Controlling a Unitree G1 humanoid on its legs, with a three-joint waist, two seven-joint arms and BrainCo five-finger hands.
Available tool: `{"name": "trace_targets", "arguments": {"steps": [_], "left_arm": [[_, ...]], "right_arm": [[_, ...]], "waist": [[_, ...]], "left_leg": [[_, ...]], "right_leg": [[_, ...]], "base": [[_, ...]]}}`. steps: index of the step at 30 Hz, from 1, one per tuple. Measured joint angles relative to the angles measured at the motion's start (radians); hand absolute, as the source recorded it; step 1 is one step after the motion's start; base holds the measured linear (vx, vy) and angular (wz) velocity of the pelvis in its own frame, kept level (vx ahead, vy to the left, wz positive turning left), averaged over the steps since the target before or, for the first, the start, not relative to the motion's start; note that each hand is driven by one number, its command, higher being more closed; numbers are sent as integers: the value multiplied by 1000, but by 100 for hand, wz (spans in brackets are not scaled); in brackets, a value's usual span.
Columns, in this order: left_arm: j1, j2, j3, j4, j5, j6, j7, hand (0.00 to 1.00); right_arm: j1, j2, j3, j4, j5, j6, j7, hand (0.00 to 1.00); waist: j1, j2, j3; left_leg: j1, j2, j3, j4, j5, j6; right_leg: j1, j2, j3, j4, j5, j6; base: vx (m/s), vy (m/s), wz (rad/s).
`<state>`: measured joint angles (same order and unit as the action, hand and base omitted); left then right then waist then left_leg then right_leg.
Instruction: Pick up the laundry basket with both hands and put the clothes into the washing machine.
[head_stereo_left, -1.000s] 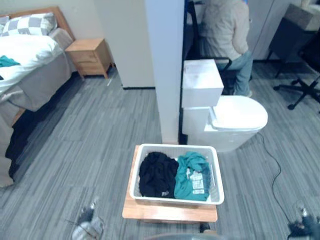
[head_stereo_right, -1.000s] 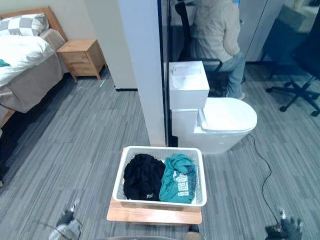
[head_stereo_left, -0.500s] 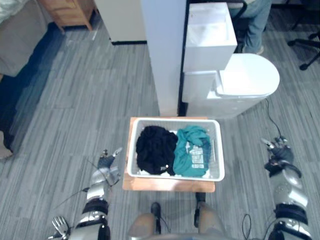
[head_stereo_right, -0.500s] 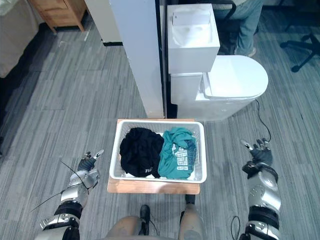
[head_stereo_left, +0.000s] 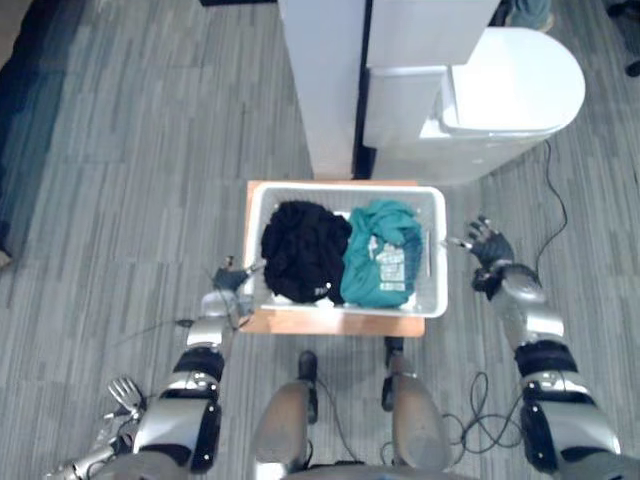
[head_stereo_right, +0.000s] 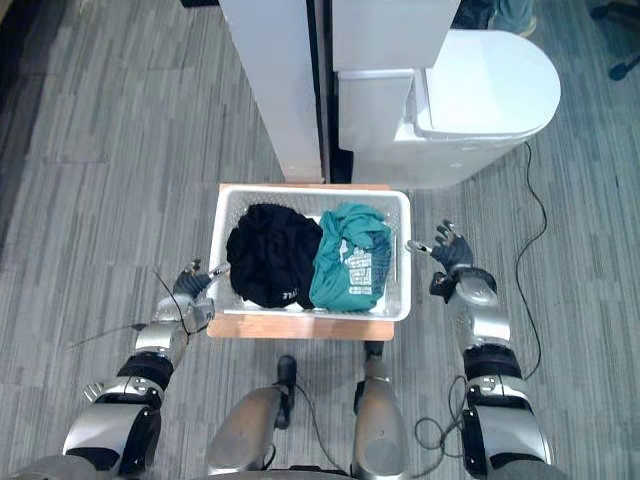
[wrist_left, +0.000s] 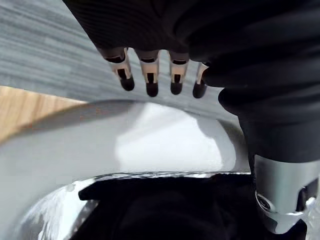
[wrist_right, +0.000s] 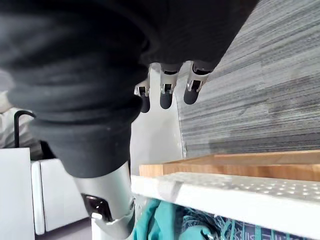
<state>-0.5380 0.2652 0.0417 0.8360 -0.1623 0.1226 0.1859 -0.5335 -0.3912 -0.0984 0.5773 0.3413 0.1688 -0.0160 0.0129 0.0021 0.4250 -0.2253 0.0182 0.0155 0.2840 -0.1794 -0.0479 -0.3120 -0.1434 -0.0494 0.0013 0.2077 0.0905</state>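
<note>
Left eye view, laundry basket (head_stereo_left: 432, 262): white, resting on a low wooden bench (head_stereo_left: 330, 322) on grey floor (head_stereo_left: 120, 180).
Clothes: 1 black garment (head_stereo_left: 303, 250) on its left side, 1 teal garment (head_stereo_left: 380, 250) on its right.
Left robot hand (head_stereo_left: 230, 280): fingers straight, just beside the left rim.
Right robot hand (head_stereo_left: 487, 245): fingers spread, near the right rim, not touching.

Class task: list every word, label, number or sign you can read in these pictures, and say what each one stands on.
On the teal garment in the laundry basket: a pale printed panel, too blurred to read.
On the black garment: a small white mark near its edge, too small to read.
No other text can be read.
</note>
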Motion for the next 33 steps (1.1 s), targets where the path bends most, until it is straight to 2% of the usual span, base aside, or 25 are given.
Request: {"name": "trace_targets", "arguments": {"steps": [12,21,22,25,33], "left_arm": [[-124,56,-123,-2,21,-1,18,0],[-233,85,-201,43,87,1,40,0],[-250,89,-208,52,95,1,40,100],[-284,93,-211,74,96,0,44,100],[-350,92,-236,114,98,-2,60,100]], "right_arm": [[-187,1,177,162,-32,0,18,0],[-291,12,194,288,-40,-15,17,0],[-310,21,194,311,-39,-24,17,100],[-347,33,194,351,-38,-41,13,100],[-404,43,174,439,-13,-75,-55,100]], "waist": [[2,-4,30],[-1,-13,44],[-2,-14,45],[-2,-26,51],[-2,-41,59]], "left_leg": [[-87,-1,-16,52,-1,-1],[-148,0,-29,90,-1,-2],[-163,0,-29,102,-2,-2],[-175,0,-27,108,-1,-4],[-201,1,-29,120,1,-12]], "right_leg": [[-44,0,-7,-23,33,-3],[-76,1,-16,-26,43,-17],[-86,1,-14,-27,43,-17],[-97,2,-9,-27,41,-15],[-112,1,-10,-31,46,-8]], "base": [[-30,-7,3],[-42,-3,4],[-58,-2,0],[-72,-10,-1],[-31,-3,1]]}}
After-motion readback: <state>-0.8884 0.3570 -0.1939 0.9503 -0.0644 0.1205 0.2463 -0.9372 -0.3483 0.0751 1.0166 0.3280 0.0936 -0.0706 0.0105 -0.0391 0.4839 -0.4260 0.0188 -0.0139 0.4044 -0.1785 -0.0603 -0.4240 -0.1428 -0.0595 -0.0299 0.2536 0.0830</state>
